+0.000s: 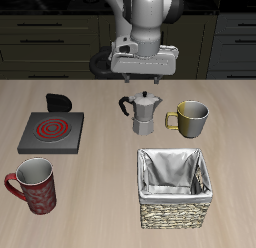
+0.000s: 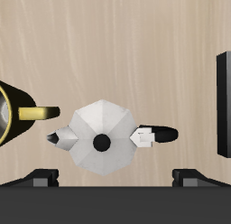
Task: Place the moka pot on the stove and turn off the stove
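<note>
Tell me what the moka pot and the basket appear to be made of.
The moka pot looks like polished metal: silver faceted sides with bright highlights, while its handle and lid knob are matte black, perhaps plastic. The basket looks like woven wicker, tan and ribbed, with a pale grey lining that seems to be cloth.

Your Franka arm (image 1: 150, 14) descends from the far side of the table, its white and grey links stacked nearly vertical, wrist pointing straight down. Your gripper (image 1: 141, 76) hangs above the tabletop, clear of the surface, touching nothing. Its jaws stand spread wide with nothing between them. In the wrist view, the two dark fingertips (image 2: 42, 178) show well apart at the edge of the black gripper body, level with each other and holding nothing.
</note>
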Controlling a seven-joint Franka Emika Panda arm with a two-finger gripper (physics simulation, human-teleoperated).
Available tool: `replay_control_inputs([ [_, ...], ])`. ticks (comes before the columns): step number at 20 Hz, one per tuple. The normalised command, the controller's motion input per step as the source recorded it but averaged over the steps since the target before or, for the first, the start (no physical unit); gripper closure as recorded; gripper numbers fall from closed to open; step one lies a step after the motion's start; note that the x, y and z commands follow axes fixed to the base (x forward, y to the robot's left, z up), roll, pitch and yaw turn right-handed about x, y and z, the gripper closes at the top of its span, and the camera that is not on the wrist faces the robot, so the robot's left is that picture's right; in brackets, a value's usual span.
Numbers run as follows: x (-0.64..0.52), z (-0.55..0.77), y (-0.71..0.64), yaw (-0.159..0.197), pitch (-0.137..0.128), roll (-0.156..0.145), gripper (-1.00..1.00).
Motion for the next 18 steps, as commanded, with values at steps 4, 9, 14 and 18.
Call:
replay_control_inputs([
  [4,-0.01,-0.12,0.12,-0.001,0.024,0.008,-1.00],
  [9,-0.09,-0.05,0.05,-0.001,0.001,0.011,-1.00],
  [14,-0.06,-0.10,-0.09,-0.005,0.009,-0.024,-1.00],
  [18,-0.06,-0.16,0.04,0.013,-0.013,-0.009,-1.00],
])
